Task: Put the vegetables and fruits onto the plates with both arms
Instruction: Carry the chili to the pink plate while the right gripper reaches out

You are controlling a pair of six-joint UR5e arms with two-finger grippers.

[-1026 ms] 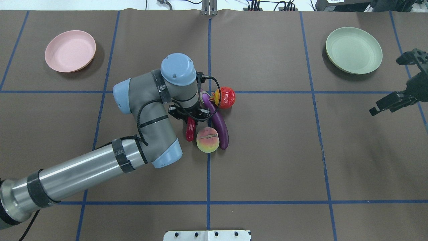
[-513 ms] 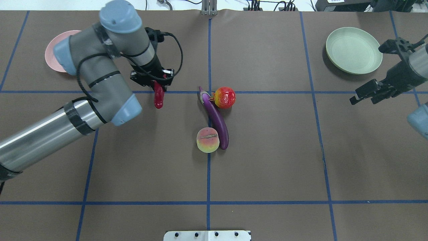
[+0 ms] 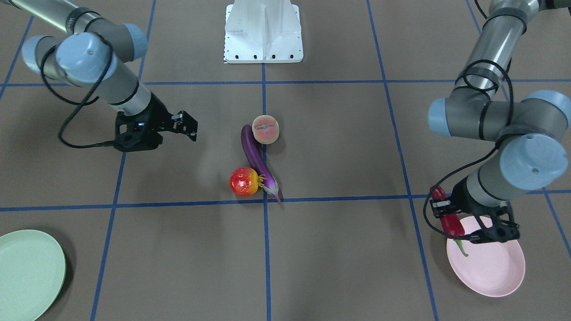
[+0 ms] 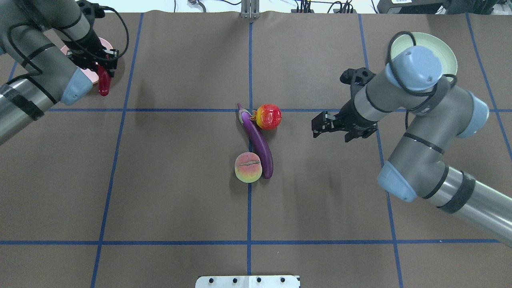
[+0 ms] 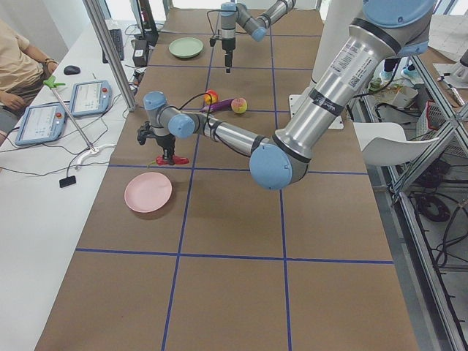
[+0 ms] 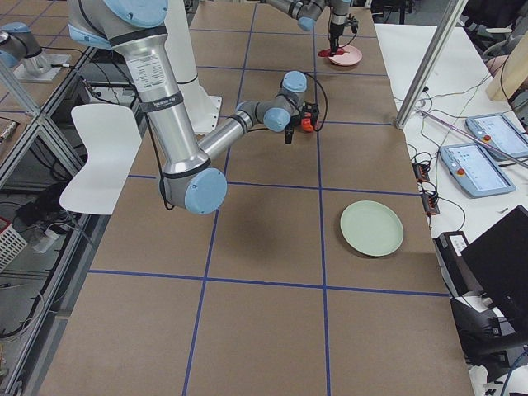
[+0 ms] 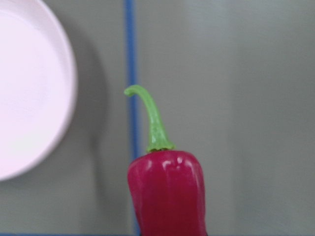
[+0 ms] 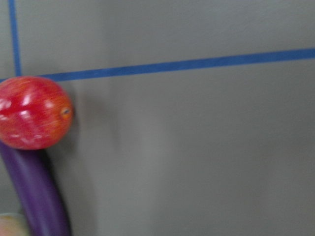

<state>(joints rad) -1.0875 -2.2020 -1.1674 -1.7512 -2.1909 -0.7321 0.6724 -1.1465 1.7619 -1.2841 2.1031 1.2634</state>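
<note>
Left pincer (image 3: 446, 213) clamped on glossy red chili pepper (image 7: 167, 196), green stem; right pincer (image 3: 191, 128) apart.

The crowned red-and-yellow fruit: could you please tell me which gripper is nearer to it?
Right. The right gripper hovers beside the fruit, on its side away from the eggplant; the left gripper is far off by the pink plate, holding the chili pepper.

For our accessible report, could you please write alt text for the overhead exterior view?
The left gripper holds a chili pepper by the pink plate's rim; the open right gripper hovers beside an eggplant, a crowned red-and-yellow fruit and a peach mid-table.
</note>
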